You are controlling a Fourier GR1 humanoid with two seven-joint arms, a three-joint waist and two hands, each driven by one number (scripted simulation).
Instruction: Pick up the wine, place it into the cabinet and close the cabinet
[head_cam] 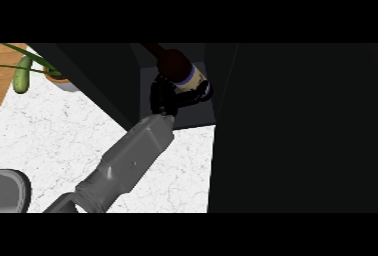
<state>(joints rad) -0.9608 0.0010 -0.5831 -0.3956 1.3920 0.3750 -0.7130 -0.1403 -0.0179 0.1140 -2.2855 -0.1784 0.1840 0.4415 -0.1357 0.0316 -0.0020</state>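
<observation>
Grey forearm [129, 162] reaches up into the dark cabinet [295, 125], its one visible hand [164, 97] curled round one wine bottle [184, 72]; one potted plant [44, 67] far left.

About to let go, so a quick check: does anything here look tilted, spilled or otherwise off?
The wine bottle is not upright: it leans, neck pointing up-left, in the open cabinet, with the hand curled round its lower part. No spill or damage shows. The dark cabinet door stands open at the right.
</observation>
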